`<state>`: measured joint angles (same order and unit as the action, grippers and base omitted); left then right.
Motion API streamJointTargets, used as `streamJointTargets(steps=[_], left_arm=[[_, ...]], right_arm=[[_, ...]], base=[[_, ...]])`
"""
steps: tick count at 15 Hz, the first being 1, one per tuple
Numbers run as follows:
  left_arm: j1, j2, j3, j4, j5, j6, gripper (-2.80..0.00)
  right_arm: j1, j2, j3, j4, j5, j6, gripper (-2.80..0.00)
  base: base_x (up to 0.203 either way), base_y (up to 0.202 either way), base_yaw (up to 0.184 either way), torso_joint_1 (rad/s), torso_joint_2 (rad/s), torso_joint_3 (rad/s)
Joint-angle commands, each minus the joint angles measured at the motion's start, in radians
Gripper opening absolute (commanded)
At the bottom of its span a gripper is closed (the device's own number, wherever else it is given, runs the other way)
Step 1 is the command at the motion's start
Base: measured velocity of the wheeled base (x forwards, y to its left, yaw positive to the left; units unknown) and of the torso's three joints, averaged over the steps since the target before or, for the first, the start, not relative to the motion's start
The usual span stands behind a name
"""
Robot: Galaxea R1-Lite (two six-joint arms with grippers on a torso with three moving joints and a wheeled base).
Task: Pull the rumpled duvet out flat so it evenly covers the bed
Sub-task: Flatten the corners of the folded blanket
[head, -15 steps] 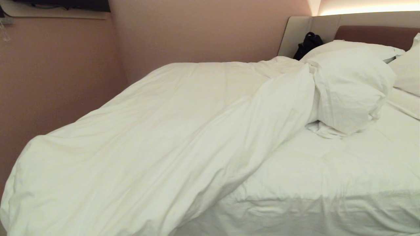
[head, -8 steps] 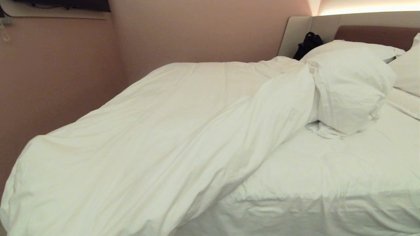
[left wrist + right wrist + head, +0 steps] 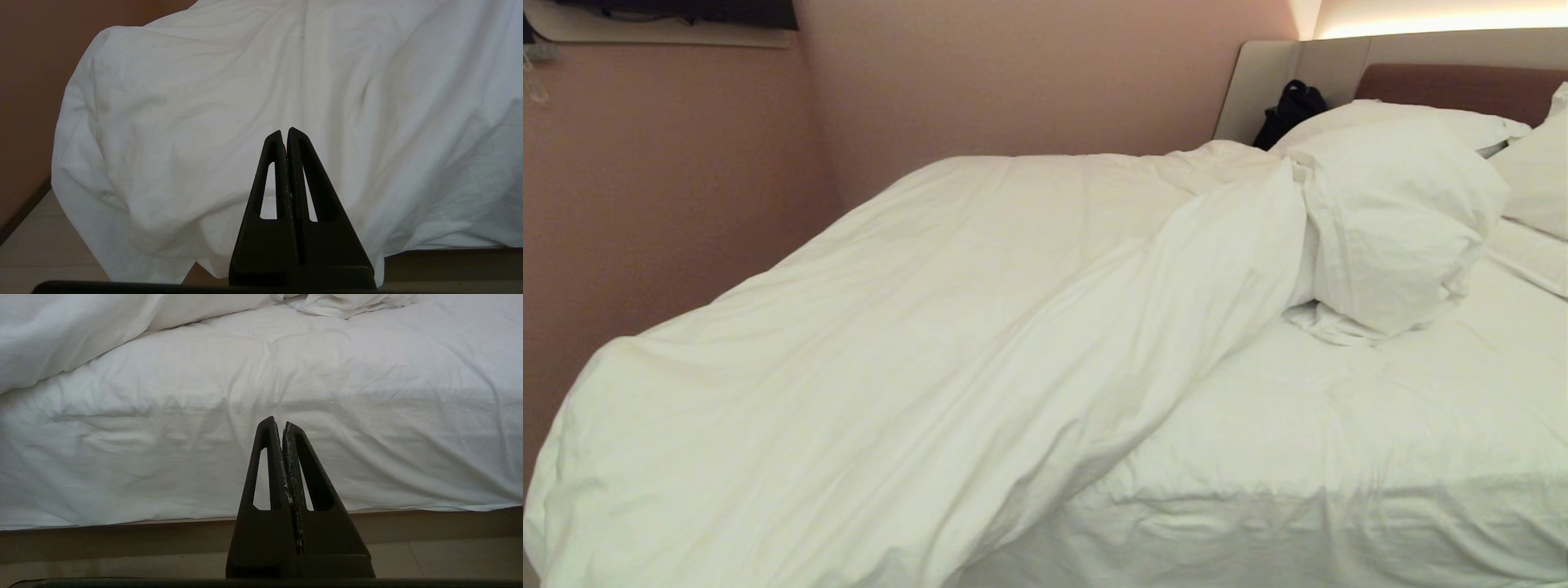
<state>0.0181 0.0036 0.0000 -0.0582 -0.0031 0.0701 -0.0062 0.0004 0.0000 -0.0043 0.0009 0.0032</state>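
Nothing moved, duvet bunched, bed edges cropped

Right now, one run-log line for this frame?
phase: pre-grasp | duvet: bunched toward bed's left side, sheet bare on right | left gripper: shut, empty, facing duvet | right gripper: shut, empty, facing mattress edge

Open mattress: the sheeted part of the bed from 3 to 5 o'clock lies bare and low.
Bulk: the duvet heaps across 7 to 12 o'clock.
Blocked head end: pillows pile at 2 o'clock.
Wall: closes 9 to 12 o'clock.
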Motion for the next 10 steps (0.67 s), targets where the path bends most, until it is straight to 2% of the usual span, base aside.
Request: streamJointTargets(steps=[1,7,10], left_arm=[[0.0,-0.002,0.0,0.0,0.0,0.0,-2.8],[0.0,-0.002,0.0,-0.002,-0.002,0.0,-2.8],[0.0,-0.002,0.0,-0.005,0.002,-0.043,-2.8]], right_arm=[[0.0,0.0,0.0,0.0,0.001,0.0,-2.8],[0.0,0.0,0.0,0.0,0.001,0.0,-2.8],[0.0,0.0,0.0,0.0,0.001,0.0,-2.8]], base=[[0.0,0.0,0.0,0.0,0.0,0.0],[0.0,0.0,0.0,0.0,0.0,0.0],[0.0,0.0,0.0,0.0,0.0,0.0]])
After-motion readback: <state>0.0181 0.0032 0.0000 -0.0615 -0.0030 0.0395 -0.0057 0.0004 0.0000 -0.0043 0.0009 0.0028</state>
